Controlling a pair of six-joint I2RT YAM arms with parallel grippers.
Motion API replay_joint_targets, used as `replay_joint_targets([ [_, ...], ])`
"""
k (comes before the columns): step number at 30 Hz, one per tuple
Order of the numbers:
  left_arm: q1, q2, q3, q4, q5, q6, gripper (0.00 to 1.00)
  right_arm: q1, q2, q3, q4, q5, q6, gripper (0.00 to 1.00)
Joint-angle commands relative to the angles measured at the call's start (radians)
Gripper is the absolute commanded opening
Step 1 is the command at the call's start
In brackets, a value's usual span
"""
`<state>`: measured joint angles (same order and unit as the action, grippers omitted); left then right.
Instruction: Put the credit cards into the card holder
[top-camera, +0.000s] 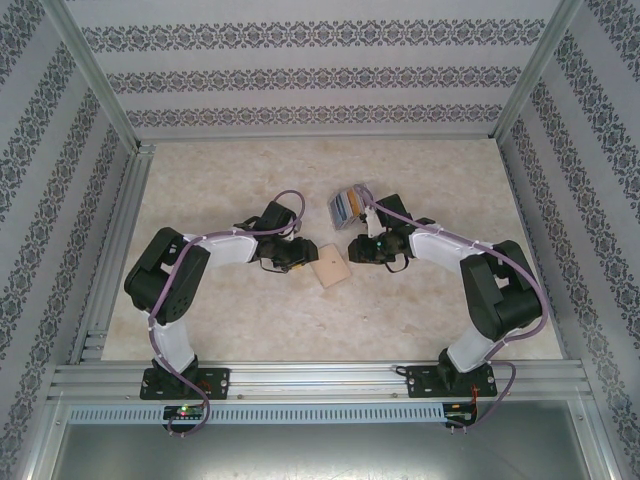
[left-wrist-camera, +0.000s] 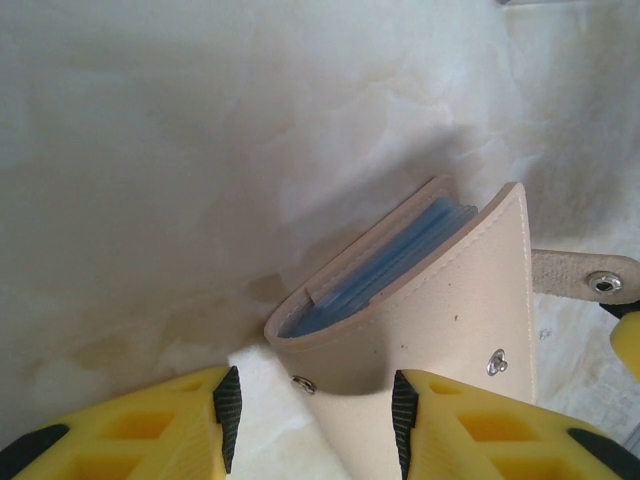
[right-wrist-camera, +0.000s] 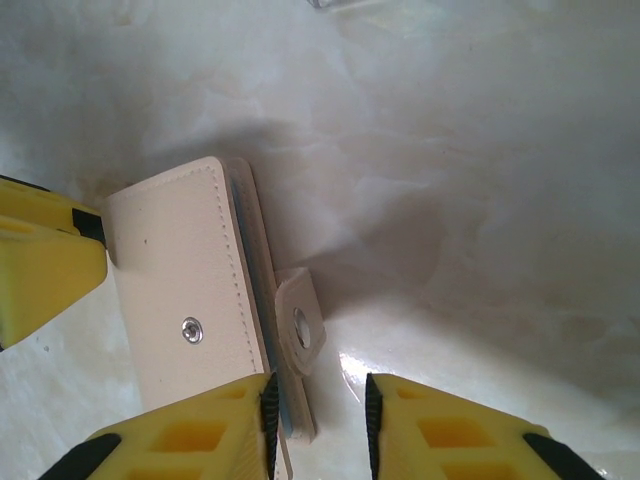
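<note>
Table edges: you are working on a pale marbled table (top-camera: 230, 190) fenced by metal rails (top-camera: 110, 250). The wallet (top-camera: 330, 268) is lying near the middle, well apart from every rail.
Open room: bare table is stretching away beyond the wallet on the far side and out to both sides past the arms. The strip between the wallet and the arm bases is lying bare too.
Tray: a clear tray (top-camera: 362, 190) is sitting just beyond the wallet, slightly to its right, near but not touching it.
Tray contents: the cards (top-camera: 343, 207) are lying stacked inside, showing orange, grey and blue.
Wallet contents: the wallet is folded with its tan cover outward, and grey-blue sleeves (left-wrist-camera: 400, 260) are showing at its gaping edge. You cannot tell whether any card is sitting in them.
Strap: the snap strap (right-wrist-camera: 300, 330) is sticking out unfastened from the wallet's right side.
Left gripper (left-wrist-camera: 315, 415): it is sitting at the wallet's left side, jaws partway apart and straddling the folded end. One pad (left-wrist-camera: 403, 415) is lying against the cover, while the other pad (left-wrist-camera: 228, 415) is standing off with bare table between, so it is not clamping.
Right gripper (right-wrist-camera: 318, 420): it is sitting at the wallet's right side, jaws narrowly apart around the cover's edge below the strap. One pad (right-wrist-camera: 268, 420) is touching the cover; the other (right-wrist-camera: 370, 420) is standing clear.
</note>
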<state>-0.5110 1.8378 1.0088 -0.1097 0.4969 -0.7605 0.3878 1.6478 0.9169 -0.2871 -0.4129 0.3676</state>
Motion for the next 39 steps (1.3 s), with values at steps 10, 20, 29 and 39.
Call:
replay_joint_targets([
  [10, -0.012, 0.022, 0.035, -0.037, -0.002, 0.012, 0.47, -0.012, 0.047, 0.075, -0.015, -0.012, -0.020, 0.25],
  [20, -0.012, 0.048, 0.082, -0.068, -0.013, 0.038, 0.46, -0.011, 0.040, 0.070, -0.023, -0.020, -0.021, 0.10],
  [29, -0.012, 0.105, 0.210, -0.138, -0.009, 0.081, 0.46, 0.004, -0.060, -0.034, 0.018, -0.061, 0.055, 0.09],
  [39, -0.011, 0.100, 0.315, -0.197, -0.005, 0.108, 0.46, 0.058, -0.160, -0.165, 0.147, 0.001, 0.195, 0.10],
])
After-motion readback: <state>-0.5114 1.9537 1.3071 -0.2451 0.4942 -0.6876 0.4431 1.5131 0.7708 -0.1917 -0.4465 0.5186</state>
